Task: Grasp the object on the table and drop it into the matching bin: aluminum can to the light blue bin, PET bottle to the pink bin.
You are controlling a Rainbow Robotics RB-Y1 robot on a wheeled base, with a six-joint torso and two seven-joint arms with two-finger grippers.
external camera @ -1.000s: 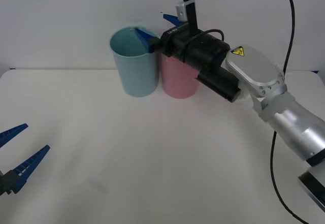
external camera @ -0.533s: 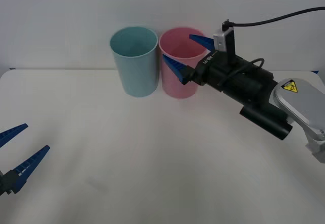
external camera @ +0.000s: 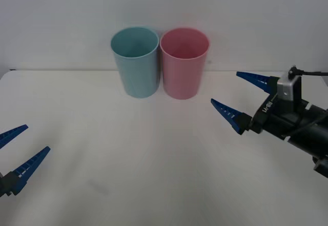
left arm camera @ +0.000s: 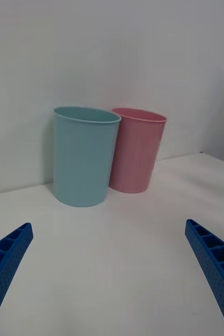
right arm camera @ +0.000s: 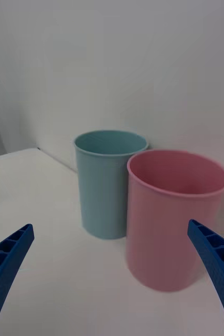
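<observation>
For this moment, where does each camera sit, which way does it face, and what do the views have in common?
Front view: above the arms, looking forward and down at the table; left gripper low at the left edge, right gripper at the right, both with jaws apart.
Right wrist view: on the right wrist, facing the pink bin with the light blue bin behind it; its own blue fingers show.
Left wrist view: on the left wrist, facing both bins from farther off; own fingers at the corners.
Shared: all three see both bins side by side.
</observation>
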